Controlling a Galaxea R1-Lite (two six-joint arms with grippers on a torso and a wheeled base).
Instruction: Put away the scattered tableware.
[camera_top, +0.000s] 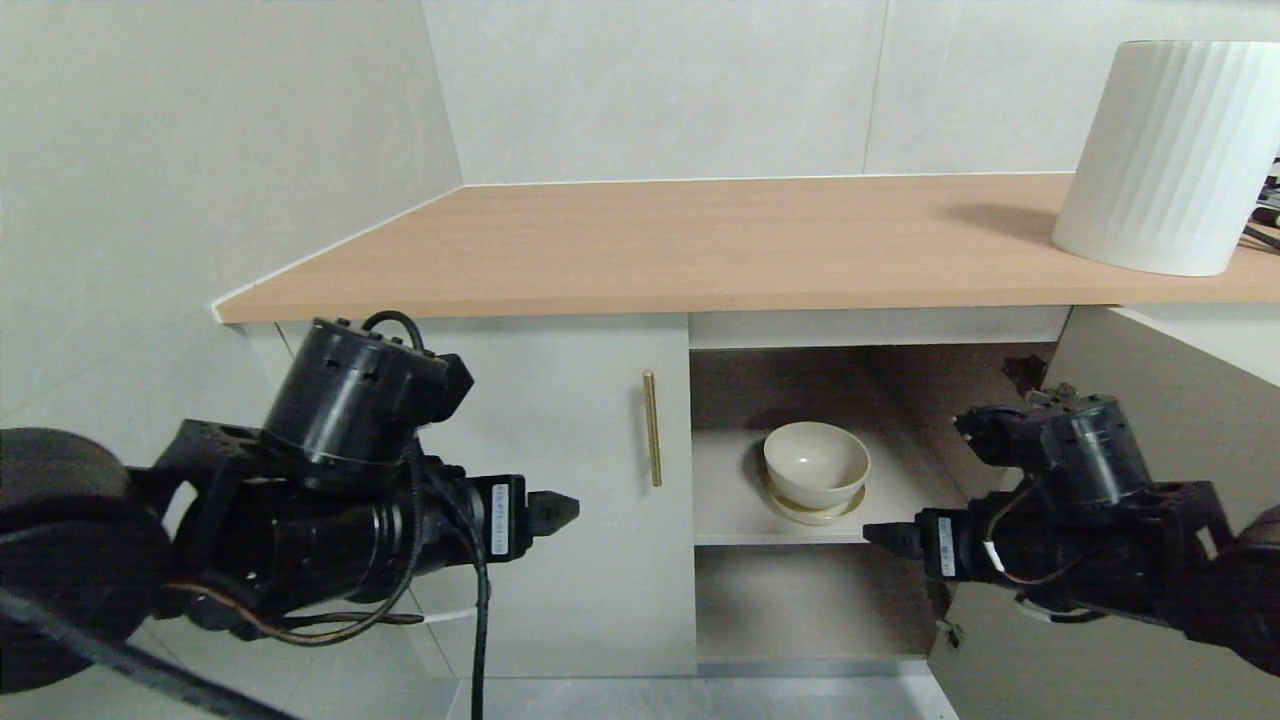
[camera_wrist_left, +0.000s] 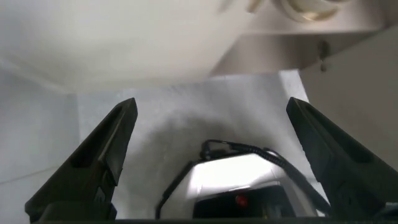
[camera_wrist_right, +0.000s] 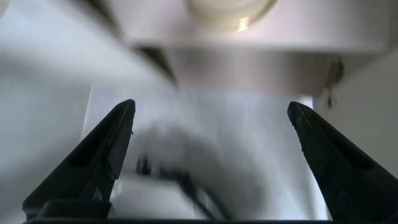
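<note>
Cream bowl (camera_top: 817, 465), upright, mouth up, seated on small plate (camera_top: 815, 512) on upper shelf (camera_top: 725, 510) of open cabinet (camera_top: 560, 400); left gripper (camera_top: 562, 509) and right gripper (camera_top: 875, 534), both spread wide, empty, outside cabinet front, tips facing each other

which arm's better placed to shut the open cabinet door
Right, probably. The open door hangs on the robot's right, just beside the right hand, which is open and empty. The left hand sits in front of the closed door, across the opening from it.
</note>
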